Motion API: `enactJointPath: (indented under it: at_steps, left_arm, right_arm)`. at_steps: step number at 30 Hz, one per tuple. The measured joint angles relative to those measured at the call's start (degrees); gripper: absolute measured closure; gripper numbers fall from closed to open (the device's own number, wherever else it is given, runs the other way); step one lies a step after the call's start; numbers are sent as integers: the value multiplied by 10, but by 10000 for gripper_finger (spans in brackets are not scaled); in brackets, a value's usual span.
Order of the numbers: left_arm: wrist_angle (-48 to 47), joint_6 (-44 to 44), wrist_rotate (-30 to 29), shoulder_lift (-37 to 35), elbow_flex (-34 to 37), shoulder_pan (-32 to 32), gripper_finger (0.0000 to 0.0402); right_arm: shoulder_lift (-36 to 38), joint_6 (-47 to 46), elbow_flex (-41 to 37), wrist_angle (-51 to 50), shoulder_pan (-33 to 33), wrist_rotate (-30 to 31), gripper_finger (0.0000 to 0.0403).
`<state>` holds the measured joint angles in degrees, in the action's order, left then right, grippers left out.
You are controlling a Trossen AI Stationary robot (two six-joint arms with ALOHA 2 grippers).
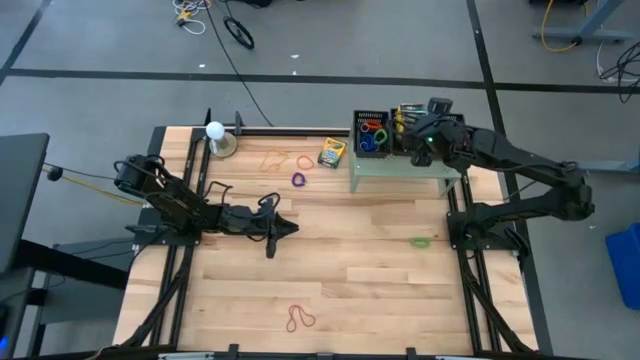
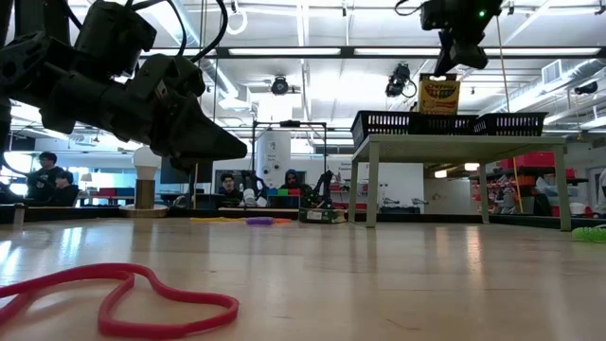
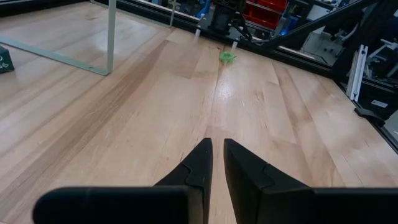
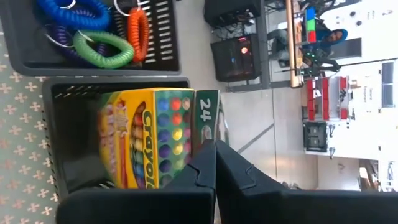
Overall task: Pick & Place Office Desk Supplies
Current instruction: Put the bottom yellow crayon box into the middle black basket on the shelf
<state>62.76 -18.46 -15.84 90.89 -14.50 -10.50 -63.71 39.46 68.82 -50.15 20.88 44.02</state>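
Your right gripper hovers above the black basket on the pale green stand, at about 1 o'clock on the table; its jaws are closed together on nothing. A crayon box stands in this basket, it seems. Your left gripper waits low at 9 o'clock, jaws narrow and empty. A second crayon box and a purple ring lie at 12 o'clock.
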Motion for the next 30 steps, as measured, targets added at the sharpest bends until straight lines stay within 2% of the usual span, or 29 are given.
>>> enactJointPath:
  at_steps: [17,30]
  left_arm:
    - [0,0,0,0,0,0,354]
    - [0,0,0,0,0,0,354]
  right_arm:
    - [-19,48,0,4,0,22,398]
    - [-19,64,0,6,38,-10,397]
